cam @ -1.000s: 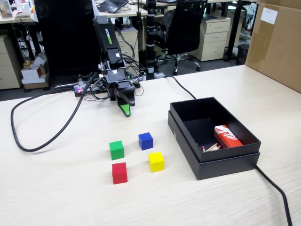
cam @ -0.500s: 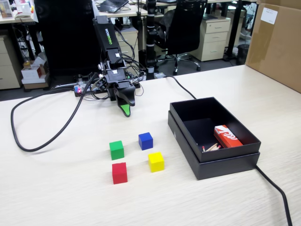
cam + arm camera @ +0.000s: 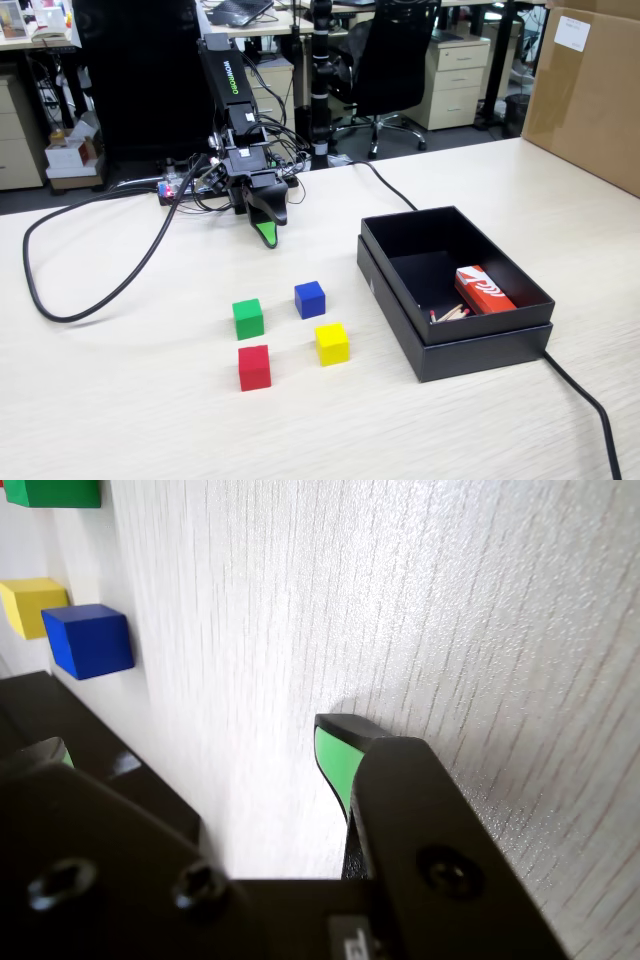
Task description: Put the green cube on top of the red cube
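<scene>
The green cube (image 3: 248,318) sits on the table in the fixed view, just behind the red cube (image 3: 254,367). In the wrist view only the green cube's edge (image 3: 50,490) shows at the top left, and the red cube is almost out of view. My gripper (image 3: 265,228) hangs low over the table behind the cubes, well apart from them. In the wrist view the gripper (image 3: 190,752) is open and empty, with bare table between its green-tipped jaws.
A blue cube (image 3: 309,299) and a yellow cube (image 3: 332,343) sit right of the green and red ones; both cubes, blue (image 3: 90,640) and yellow (image 3: 30,605), also show in the wrist view. A black open box (image 3: 400,290) holding a red-and-white packet (image 3: 483,290) stands at right. A black cable (image 3: 90,300) loops at left.
</scene>
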Controlling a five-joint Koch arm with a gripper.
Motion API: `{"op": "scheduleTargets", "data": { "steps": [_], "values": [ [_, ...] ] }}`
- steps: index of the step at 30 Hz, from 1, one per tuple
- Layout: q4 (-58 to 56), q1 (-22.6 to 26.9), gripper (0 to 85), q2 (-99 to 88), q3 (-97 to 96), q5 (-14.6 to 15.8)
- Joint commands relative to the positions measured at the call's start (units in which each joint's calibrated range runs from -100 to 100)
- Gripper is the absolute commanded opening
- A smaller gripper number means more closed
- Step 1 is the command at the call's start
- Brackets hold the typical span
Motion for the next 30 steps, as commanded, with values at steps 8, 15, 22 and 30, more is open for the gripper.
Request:
{"op": "scheduleTargets", "data": {
  "steps": [8, 15, 22, 30],
  "values": [
    [-1.5, 0.0, 48.5, 0.3, -2.2, -0.1],
    [-1.5, 0.0, 48.4, 0.3, -2.1, -0.2],
    [-1.5, -0.1, 48.5, 0.4, -1.7, -0.3],
    [-17.5, -1.9, 47.9, 5.1, 19.6, 0.0]
  ]
}}
